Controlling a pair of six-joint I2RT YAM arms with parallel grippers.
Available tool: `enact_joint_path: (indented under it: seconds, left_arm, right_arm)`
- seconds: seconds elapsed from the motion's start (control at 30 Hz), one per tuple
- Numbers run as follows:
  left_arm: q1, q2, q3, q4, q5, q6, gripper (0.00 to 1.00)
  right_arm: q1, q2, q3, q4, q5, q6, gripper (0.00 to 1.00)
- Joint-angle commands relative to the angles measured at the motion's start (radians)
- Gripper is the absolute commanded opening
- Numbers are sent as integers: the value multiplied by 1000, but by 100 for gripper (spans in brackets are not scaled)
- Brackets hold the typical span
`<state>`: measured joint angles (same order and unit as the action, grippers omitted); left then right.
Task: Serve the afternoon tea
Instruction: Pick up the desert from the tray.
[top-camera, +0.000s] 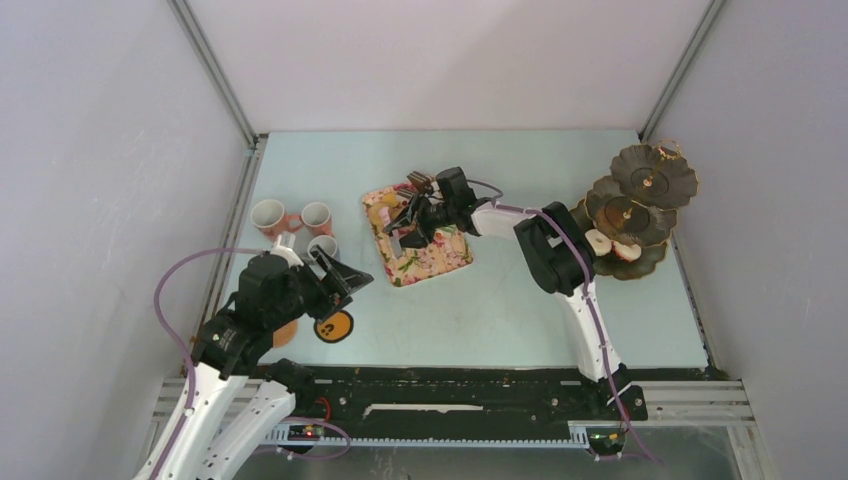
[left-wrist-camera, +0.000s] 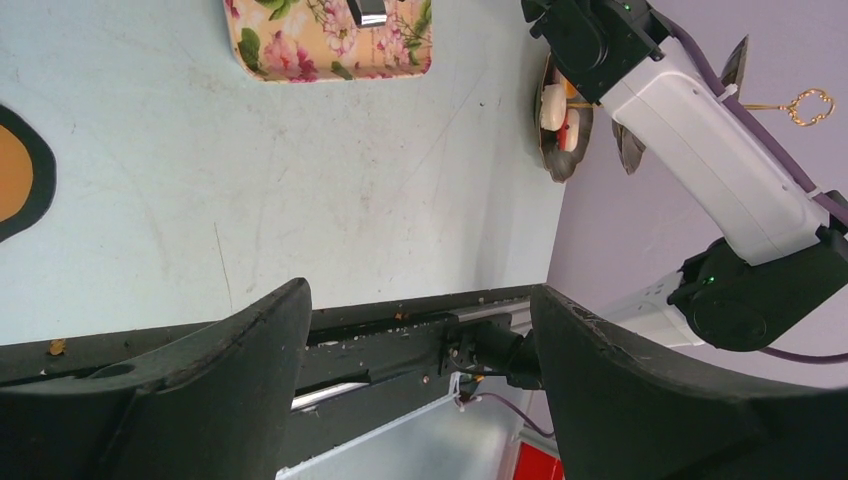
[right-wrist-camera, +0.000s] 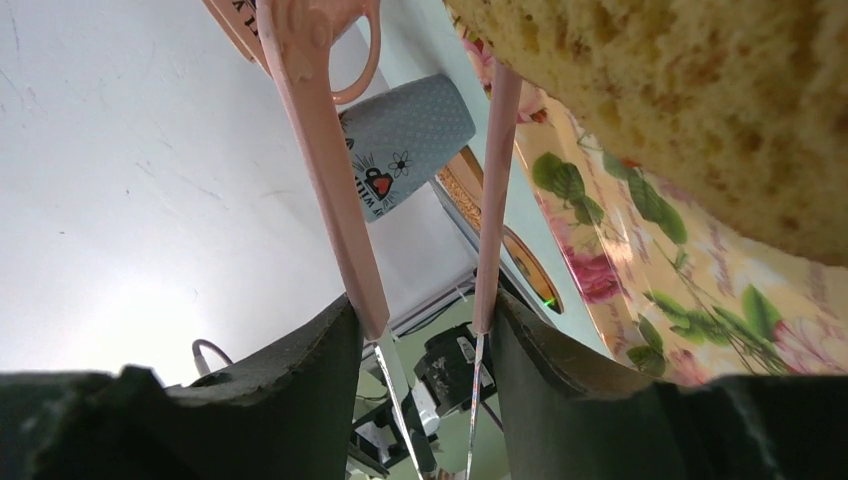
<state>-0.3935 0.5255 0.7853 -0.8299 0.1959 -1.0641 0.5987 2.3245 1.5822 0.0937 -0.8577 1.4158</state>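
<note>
Surface: pale blue table (top-camera: 500, 320) is lying between white walls (top-camera: 100, 150).
Stand: dark scalloped three-tier stand (top-camera: 655, 175) is standing at the far right corner, with two pale treats (top-camera: 598, 242) sitting on its bottom tier.
Mugs: two pink-orange mugs (top-camera: 268, 215) and a grey mug (top-camera: 322, 247) are clustering near the left edge; an orange coaster (top-camera: 333, 326) is lying toward the near left corner.
Right gripper (top-camera: 410, 225): is reaching over the floral tray (top-camera: 440, 260), its fingers (right-wrist-camera: 300, 370) clamping the pink tongs (right-wrist-camera: 325, 180); a porous yellow sponge slice (right-wrist-camera: 700, 110) is showing just beside the tongs, apart from the fingers.
Left gripper (left-wrist-camera: 420, 292): is hovering near the coaster, fingers spreading wide, holding nothing.
</note>
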Motion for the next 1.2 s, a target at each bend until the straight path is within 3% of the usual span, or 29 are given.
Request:
enact_joint_path:
  seconds: [0.0,0.47,0.87,1.17]
  left_arm:
    - [14,7,3,32,26,31,84]
    - [39,1,-4,30,46,36,84]
    - [52,-8,2,24,55,38,84]
    - [56,0,0,47,68,39,85]
  right_arm:
    - [3,26,52,30,20,27,51]
    - [10,75,107,-22,42,27,49]
    - [8,43,105,4,41,49,13]
    - [13,-149,-90,20,32,10,9]
